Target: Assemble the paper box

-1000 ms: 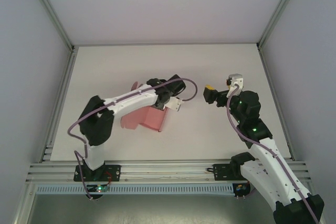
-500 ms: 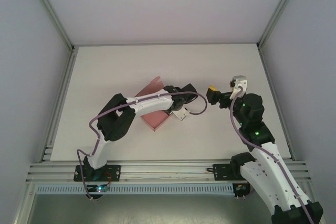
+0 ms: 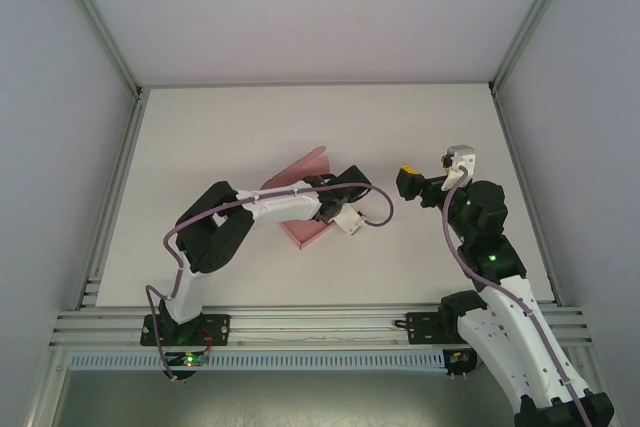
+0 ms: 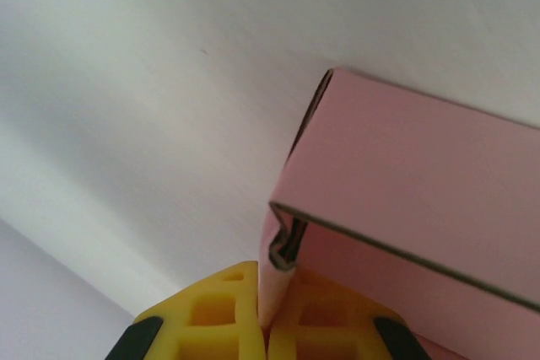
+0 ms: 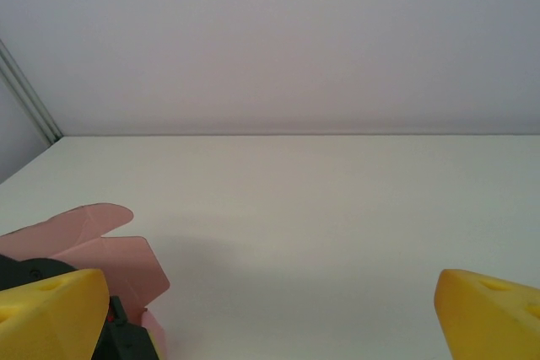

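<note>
The white-and-black left arm (image 3: pixel 262 207) is reaching forward, its yellow-fingered left gripper (image 4: pixel 263 314) pinching the pink card paper box (image 4: pixel 405 174). The right gripper (image 3: pixel 408 180) is hovering, jaws spread wide.

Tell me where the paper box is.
In the top view the paper box is near the middle of the table, under the left arm; the left claw is shut on its edge, the open right claw apart to its right.

The pink paper box (image 3: pixel 308 234), partly folded, is near the tabletop's (image 3: pixel 200 147) middle, rounded flap raised, one wall pinched by the left claw (image 4: pixel 263 314).
</note>
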Controlling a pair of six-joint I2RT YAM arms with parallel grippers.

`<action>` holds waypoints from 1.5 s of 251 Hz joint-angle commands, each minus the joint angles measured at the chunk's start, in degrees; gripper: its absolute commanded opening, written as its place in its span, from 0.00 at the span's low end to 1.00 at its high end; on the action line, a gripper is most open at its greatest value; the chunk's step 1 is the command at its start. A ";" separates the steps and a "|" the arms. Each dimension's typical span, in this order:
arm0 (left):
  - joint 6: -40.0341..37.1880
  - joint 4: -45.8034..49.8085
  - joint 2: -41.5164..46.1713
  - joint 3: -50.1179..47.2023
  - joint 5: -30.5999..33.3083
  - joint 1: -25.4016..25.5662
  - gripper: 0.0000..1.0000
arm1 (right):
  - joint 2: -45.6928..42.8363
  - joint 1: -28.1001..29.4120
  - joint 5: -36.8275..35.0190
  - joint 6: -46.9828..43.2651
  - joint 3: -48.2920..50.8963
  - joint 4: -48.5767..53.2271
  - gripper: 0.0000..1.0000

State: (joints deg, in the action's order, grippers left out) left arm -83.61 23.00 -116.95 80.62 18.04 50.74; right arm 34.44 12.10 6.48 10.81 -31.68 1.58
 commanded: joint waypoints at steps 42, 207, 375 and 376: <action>5.77 -7.91 -1.74 -4.92 -8.64 1.72 0.00 | -0.44 -0.50 1.73 1.58 0.06 0.25 0.98; 7.68 -7.02 5.38 -1.75 -7.42 0.33 0.51 | -1.44 -0.86 1.22 1.48 0.75 1.26 0.98; 42.06 -17.44 26.02 -5.55 -5.29 -2.14 1.00 | 6.85 -4.54 -3.51 2.16 -3.49 6.21 0.98; 42.66 -17.32 26.09 -5.43 -4.98 -2.14 1.00 | 7.08 -4.54 -3.15 2.00 -3.52 6.18 0.98</action>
State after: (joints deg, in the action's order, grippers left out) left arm -58.98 10.94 -93.89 73.76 8.03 49.76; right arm 37.91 8.01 -0.60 13.61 -32.32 6.87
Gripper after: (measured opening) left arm 0.998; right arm 0.983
